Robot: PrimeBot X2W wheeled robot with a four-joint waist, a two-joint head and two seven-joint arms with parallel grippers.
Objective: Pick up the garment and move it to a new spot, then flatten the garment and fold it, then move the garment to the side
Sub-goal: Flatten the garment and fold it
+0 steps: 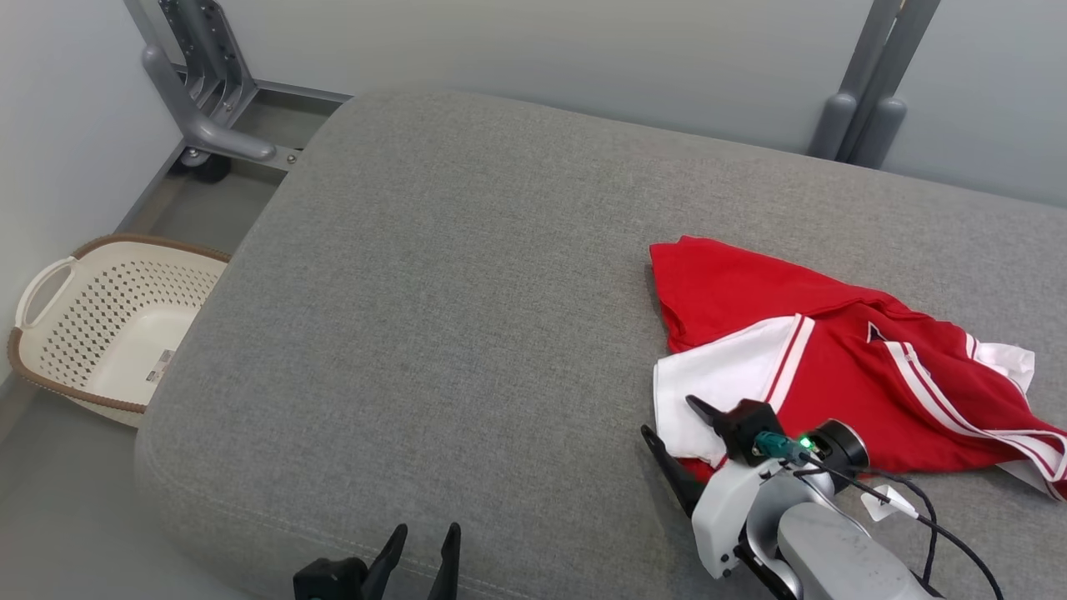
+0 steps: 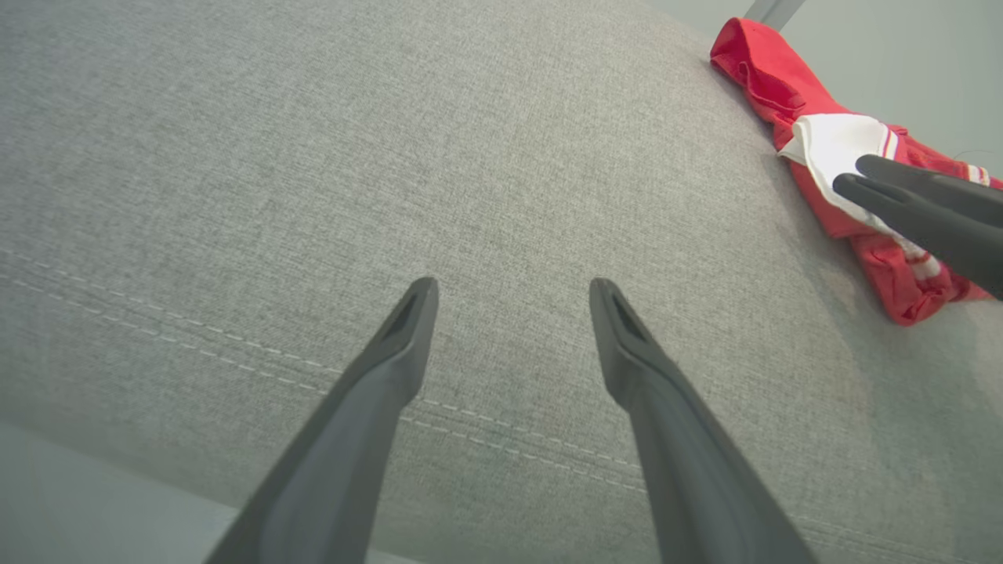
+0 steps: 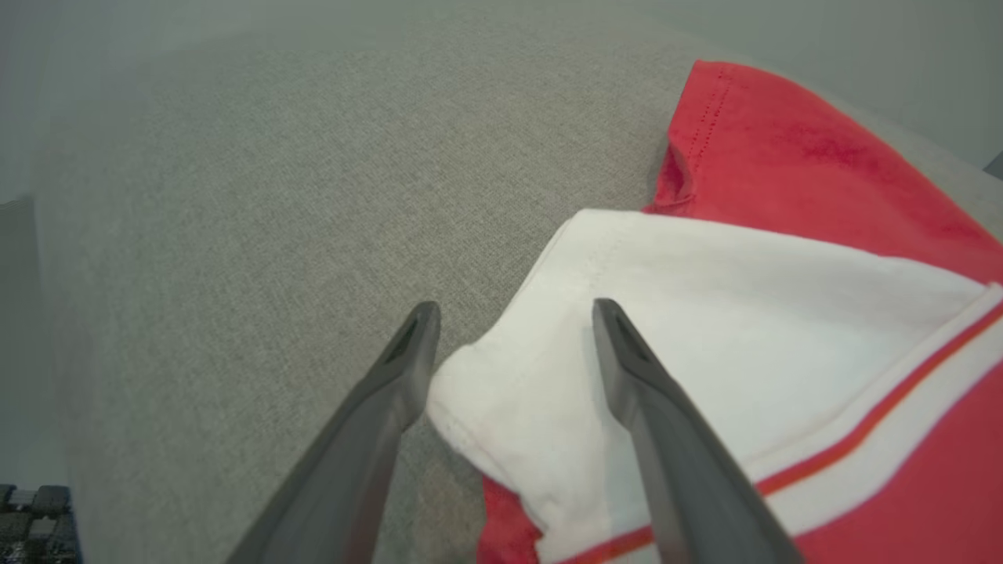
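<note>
A red garment [image 1: 834,358] with white sleeves and white stripes lies crumpled on the right part of the grey cushioned surface [image 1: 467,292]. My right gripper [image 1: 668,417] stands open at the garment's near left corner. In the right wrist view its two fingers [image 3: 515,309] straddle the corner of the white sleeve [image 3: 744,313], not closed on it. My left gripper [image 1: 427,533] is open at the front edge of the cushion, over bare fabric [image 2: 513,290]. The garment [image 2: 831,141] lies well off to its right, with the right gripper's fingers [image 2: 925,204] over it.
A cream laundry basket [image 1: 100,325] with a brown rim sits on the floor to the left of the cushion. Grey metal frame legs stand at the back left [image 1: 208,108] and back right [image 1: 867,108]. A pale wall runs behind.
</note>
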